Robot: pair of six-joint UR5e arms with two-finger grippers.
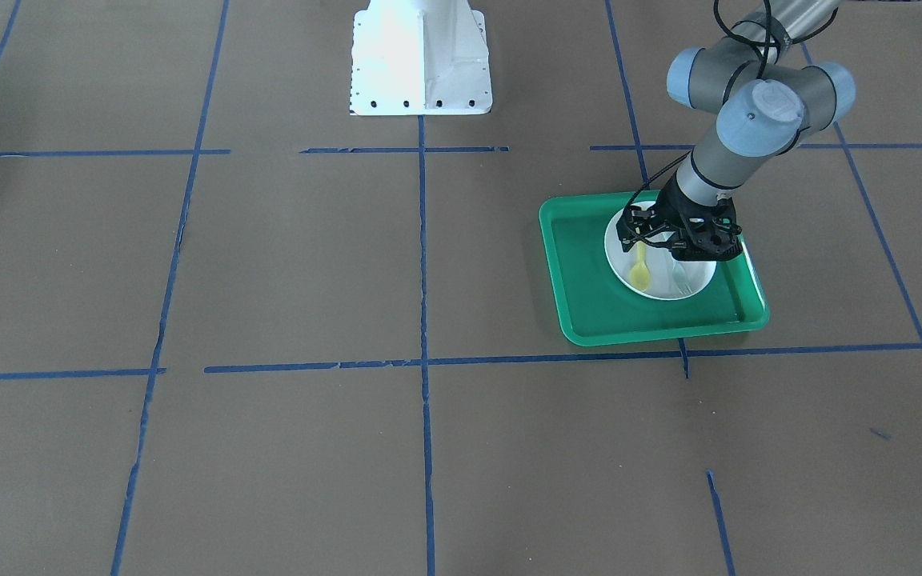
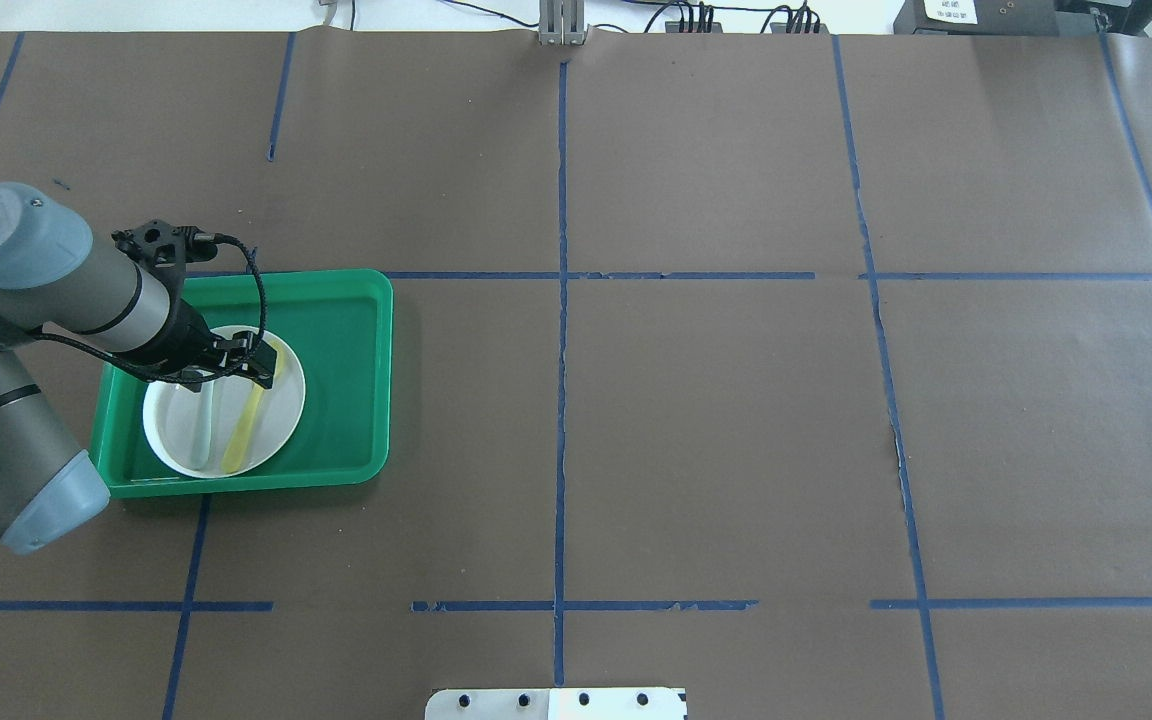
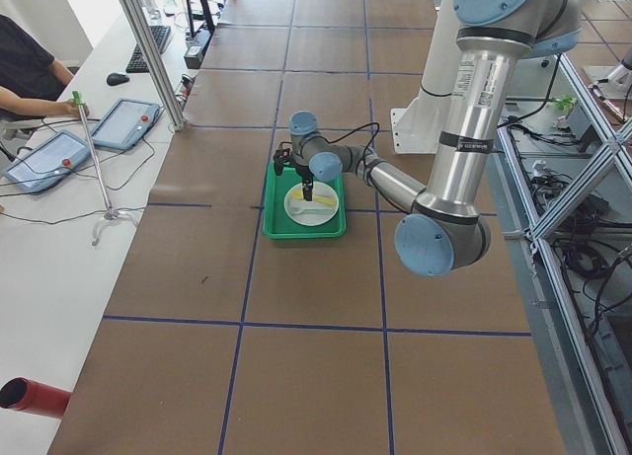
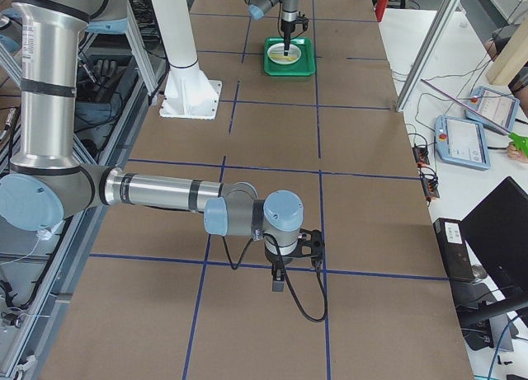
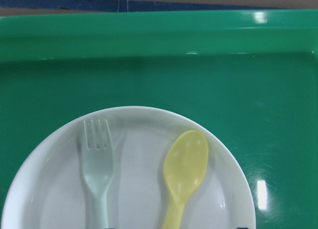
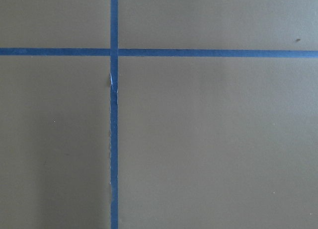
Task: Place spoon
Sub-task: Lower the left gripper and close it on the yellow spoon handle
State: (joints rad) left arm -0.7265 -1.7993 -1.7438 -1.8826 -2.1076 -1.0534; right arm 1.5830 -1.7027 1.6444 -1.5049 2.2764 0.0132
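Note:
The yellow spoon [image 5: 186, 164] lies flat on the white plate [image 5: 141, 199], with a pale grey-green fork [image 5: 97, 164] beside it. The plate sits in a green tray [image 2: 346, 400]. In the overhead view the spoon [image 2: 246, 430] lies right of the fork [image 2: 202, 425]. My left gripper [image 2: 261, 368] hangs over the plate's far part, above the spoon's handle end. It is open, its fingertips showing wide apart on either side of the handle in the left wrist view. My right gripper [image 4: 278, 281] shows only in the exterior right view, low over bare table; I cannot tell its state.
The tray [image 1: 589, 320] stands on the robot's left side of the brown table, which is marked with blue tape lines. The robot's white base plate [image 1: 421, 80] is at mid table edge. The right wrist view shows only paper and a tape cross [image 6: 114, 52].

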